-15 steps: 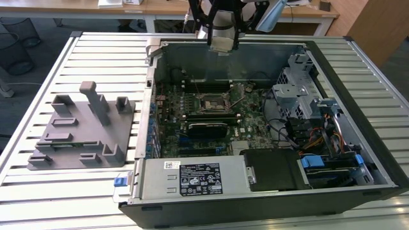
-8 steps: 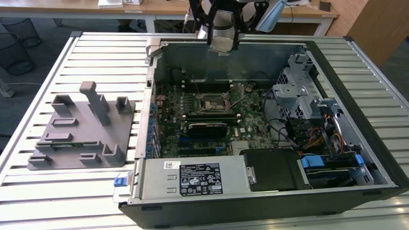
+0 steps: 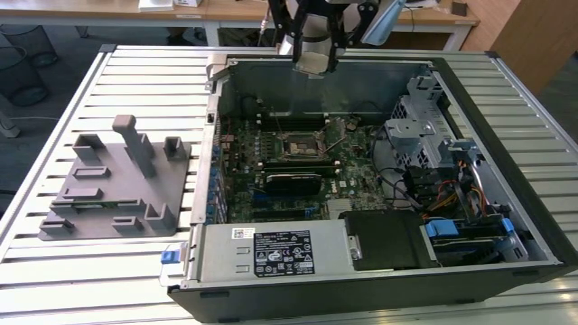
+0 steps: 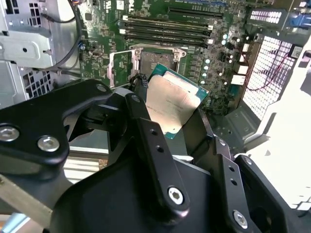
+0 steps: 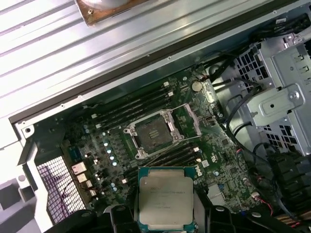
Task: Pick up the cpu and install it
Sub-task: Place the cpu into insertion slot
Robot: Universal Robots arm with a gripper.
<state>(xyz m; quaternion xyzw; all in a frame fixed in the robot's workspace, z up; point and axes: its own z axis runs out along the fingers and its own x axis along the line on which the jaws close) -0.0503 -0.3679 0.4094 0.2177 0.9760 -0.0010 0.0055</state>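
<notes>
Above the far wall of the open computer case, the fingers are clamping the cpu by two opposite edges, well apart from the empty socket. Light, stiff and thin, it is likely handling as fragile, so rim holds are suiting it.

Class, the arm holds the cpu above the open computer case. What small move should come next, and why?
Probably carry the cpu across until it hangs over the empty socket. The gripper grips it high by a wall of the computer case, and in the first wrist view the socket sits apart from the chip.
</notes>
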